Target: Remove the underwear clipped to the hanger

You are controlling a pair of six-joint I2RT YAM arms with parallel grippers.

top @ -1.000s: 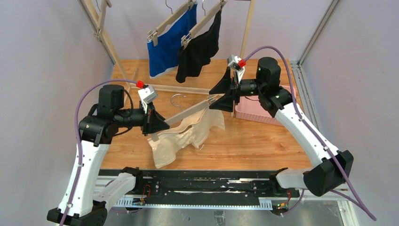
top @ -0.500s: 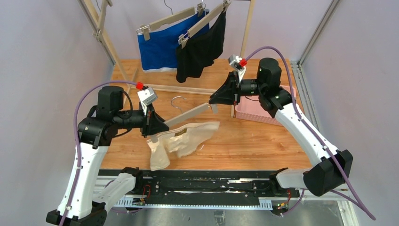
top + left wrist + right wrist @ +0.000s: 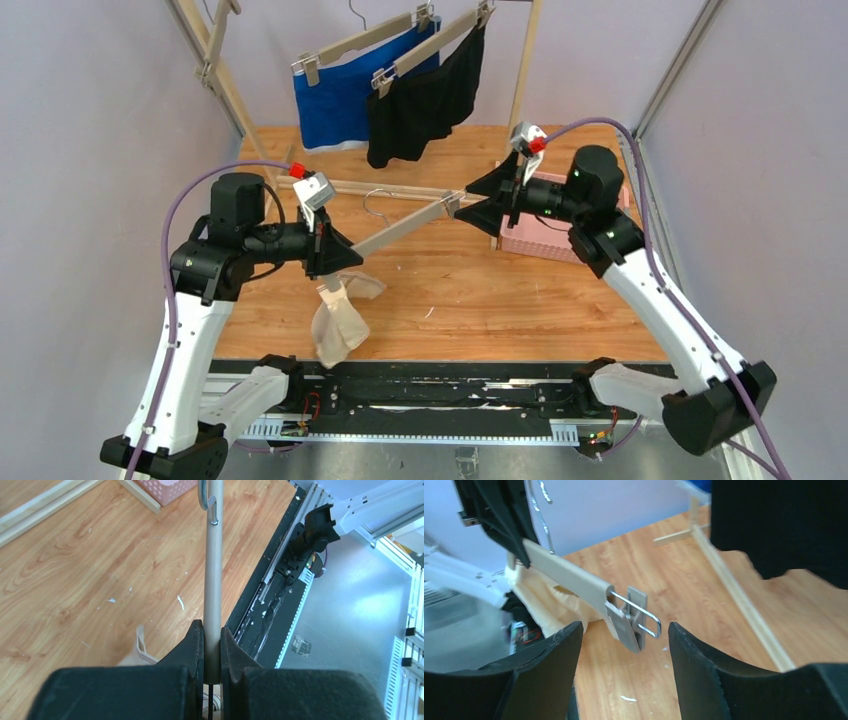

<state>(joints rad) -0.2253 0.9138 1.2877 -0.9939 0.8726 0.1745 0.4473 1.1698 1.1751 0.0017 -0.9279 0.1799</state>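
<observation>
One clip (image 3: 630,621) bare; cream underwear (image 3: 336,322) hangs from other end of hanger (image 3: 402,231), over surface (image 3: 480,292). Left pincer (image 3: 212,631) clamped on hanger; right pincer (image 3: 625,630) apart around bare clip. Next: open remaining clip.

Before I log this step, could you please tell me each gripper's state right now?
Left gripper: closed on the flat beige wooden hanger.
Right gripper: open, flanking the hanger's grey metal clip, holding nothing.

You're working in a robotics lab cell: plain pale panels (image 3: 90,120) box in a wood-grain tabletop (image 3: 500,300), aluminium framing (image 3: 677,62) climbs the corner, and a black mounting rail (image 3: 430,385) with exposed wiring lines your near edge.
</observation>
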